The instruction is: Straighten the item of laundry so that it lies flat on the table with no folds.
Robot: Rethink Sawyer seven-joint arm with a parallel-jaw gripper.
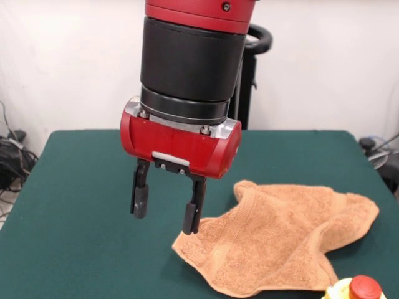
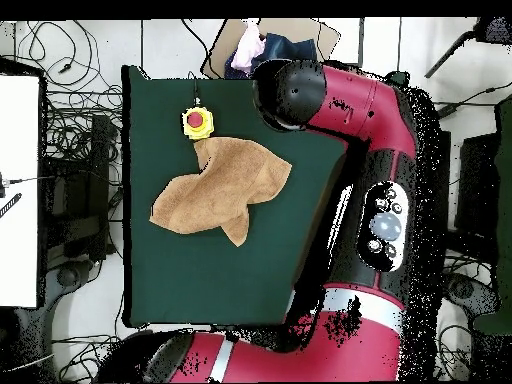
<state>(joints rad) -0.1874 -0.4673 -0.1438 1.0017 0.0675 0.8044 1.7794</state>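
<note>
The light orange-tan terry cloth towel [image 1: 283, 240] [image 2: 222, 188] lies rumpled on the dark green felt-covered table [image 1: 75, 249] [image 2: 200, 280], its looped nap thick and soft-looking, its outline an irregular lobed shape with pointed corners rather than a square. A woven band runs near its hemmed edge at the front view's near corner, and folds ridge the middle. In the front view it sits right of centre toward the near edge. Touching or just beside one towel corner stands a yellow object with a round red top [image 1: 358, 289] [image 2: 197, 121]. The red and black glossy gripper [image 1: 165, 208] hangs well above the table, its two dark slim fingers spread apart with nothing between them; in the front view one fingertip [image 1: 191, 223] lines up with the towel's left corner.
</note>
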